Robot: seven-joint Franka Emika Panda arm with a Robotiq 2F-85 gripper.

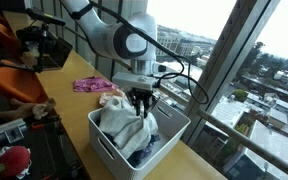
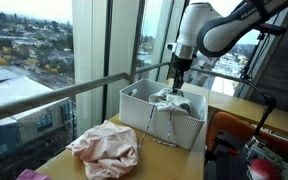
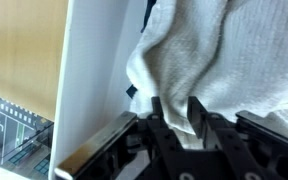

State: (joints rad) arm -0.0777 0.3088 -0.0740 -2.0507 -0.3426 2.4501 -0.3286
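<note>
In an exterior view, a pink cloth (image 2: 106, 148) is lying on the wooden table (image 2: 169, 162), outside the white basket (image 2: 134, 112) and just beside it. Inside the basket a pale towel (image 2: 172, 101) is heaping up above the rim, and the gripper (image 2: 178, 88) is hanging straight over the basket, touching the towel's top. The work in hand looks like a release of that towel. Doing it well is, I judge, a matter of opening the fingers wide enough to free the cloth. It also means travelling straight up from the basket, so the fingers are not dragging the cloth over the rim. In the wrist view the fingers (image 3: 165, 116) are standing partly open, with a fold of towel between them.
</note>
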